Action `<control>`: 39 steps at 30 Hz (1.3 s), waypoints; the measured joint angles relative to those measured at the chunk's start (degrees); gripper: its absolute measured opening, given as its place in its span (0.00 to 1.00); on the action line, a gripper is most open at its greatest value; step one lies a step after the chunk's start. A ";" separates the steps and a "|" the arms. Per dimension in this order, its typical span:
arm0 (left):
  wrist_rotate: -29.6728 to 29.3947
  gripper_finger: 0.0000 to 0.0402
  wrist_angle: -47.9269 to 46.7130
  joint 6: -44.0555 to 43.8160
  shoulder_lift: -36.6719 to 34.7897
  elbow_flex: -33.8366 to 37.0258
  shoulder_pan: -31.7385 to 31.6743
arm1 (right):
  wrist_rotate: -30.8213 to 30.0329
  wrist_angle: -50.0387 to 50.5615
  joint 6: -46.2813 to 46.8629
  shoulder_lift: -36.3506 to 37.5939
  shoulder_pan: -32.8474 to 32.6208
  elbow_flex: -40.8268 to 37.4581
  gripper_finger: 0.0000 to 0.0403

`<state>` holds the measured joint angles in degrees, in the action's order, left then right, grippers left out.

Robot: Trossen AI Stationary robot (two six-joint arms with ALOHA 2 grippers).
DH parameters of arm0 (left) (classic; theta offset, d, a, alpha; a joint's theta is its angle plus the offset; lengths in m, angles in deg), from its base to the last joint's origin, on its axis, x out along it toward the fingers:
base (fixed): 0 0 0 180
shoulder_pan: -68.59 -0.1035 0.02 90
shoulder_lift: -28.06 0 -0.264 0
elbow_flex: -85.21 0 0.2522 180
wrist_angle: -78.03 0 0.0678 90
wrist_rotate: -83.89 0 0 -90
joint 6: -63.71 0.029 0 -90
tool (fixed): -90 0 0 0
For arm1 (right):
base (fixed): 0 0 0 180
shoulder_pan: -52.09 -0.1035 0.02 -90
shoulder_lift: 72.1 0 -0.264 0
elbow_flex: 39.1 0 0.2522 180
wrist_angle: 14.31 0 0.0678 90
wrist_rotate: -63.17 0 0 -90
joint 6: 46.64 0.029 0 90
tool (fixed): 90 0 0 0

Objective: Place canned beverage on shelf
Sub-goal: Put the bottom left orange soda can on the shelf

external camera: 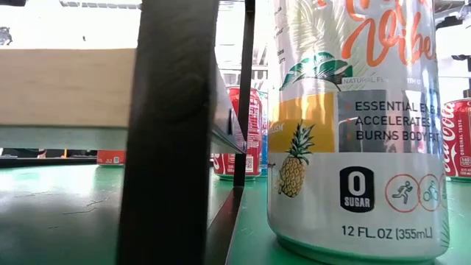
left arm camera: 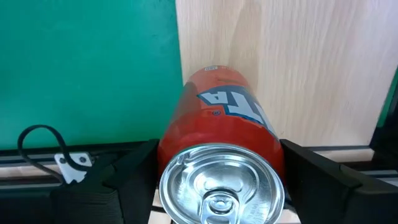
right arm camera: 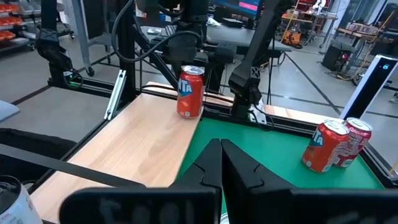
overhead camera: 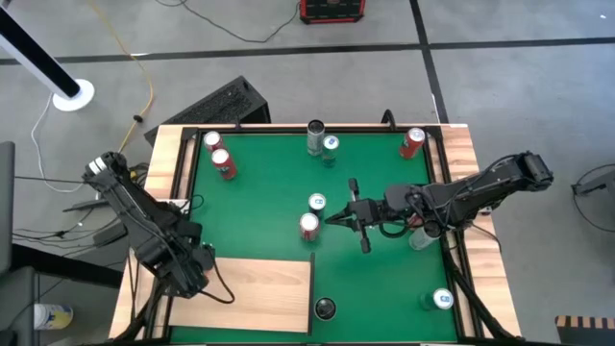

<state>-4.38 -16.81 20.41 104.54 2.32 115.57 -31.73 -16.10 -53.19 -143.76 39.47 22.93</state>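
Bright, even overhead light in high view; soft short shadows under cans on mat (overhead camera: 259, 183). Low view backlit, washed-out white behind; near post (external camera: 173, 132) dark and blurred, big can (external camera: 353, 125) sharp. Glare on can lid (left arm camera: 221, 186) in left wrist view. Right wrist foreground fingers (right arm camera: 217, 168) out of focus.

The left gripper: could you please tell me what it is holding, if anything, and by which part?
The left gripper holds an upright red can by its side wall near the top rim, over the shelf.
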 joint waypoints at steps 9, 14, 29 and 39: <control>3.62 0.68 9.63 -2.68 0.02 -1.05 0.60 | 0.02 0.09 -0.13 0.00 0.00 0.00 0.08; 5.93 0.68 12.73 -6.63 2.09 -1.98 2.76 | 0.04 0.01 0.10 0.00 -0.13 0.00 0.06; 4.54 0.68 7.68 -13.03 13.89 -12.24 11.80 | -0.02 -2.26 2.47 -0.02 -1.14 0.00 0.06; 5.51 0.68 9.62 -18.19 15.30 -12.90 13.43 | -0.02 -2.56 3.59 -0.02 -2.12 0.00 0.08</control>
<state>1.13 -7.19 2.22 119.84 -10.57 129.00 -31.76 -18.66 -49.60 -143.78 37.35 22.93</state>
